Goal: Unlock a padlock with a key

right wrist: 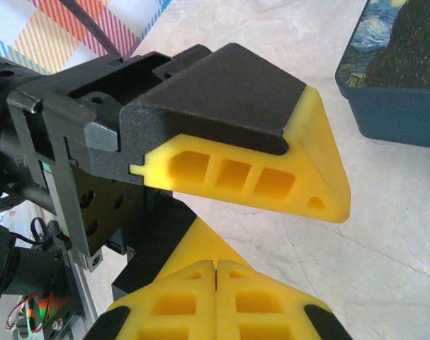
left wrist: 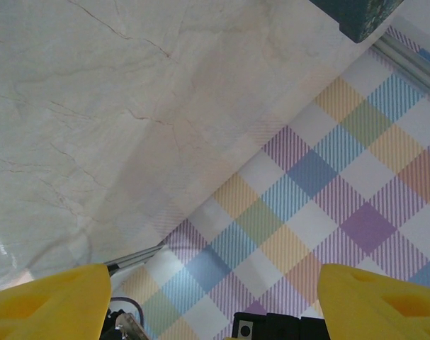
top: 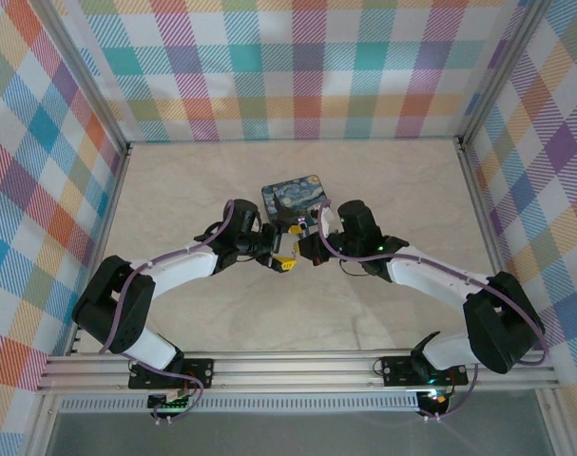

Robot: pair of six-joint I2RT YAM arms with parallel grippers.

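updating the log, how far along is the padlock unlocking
Done: left arm and right arm meet beside the tin. In hand: right fingers shut, whether on a key I can't tell; left fingers open. Left: likely the whole unlocking, key into padlock and turn.

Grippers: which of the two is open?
The left gripper: its yellow fingers stand wide apart, while those of the right gripper press together.

No writing, label, brand or number can be read anywhere (the tin (top: pixel 293 201) bears a starry-night painting, with no legible words on it).
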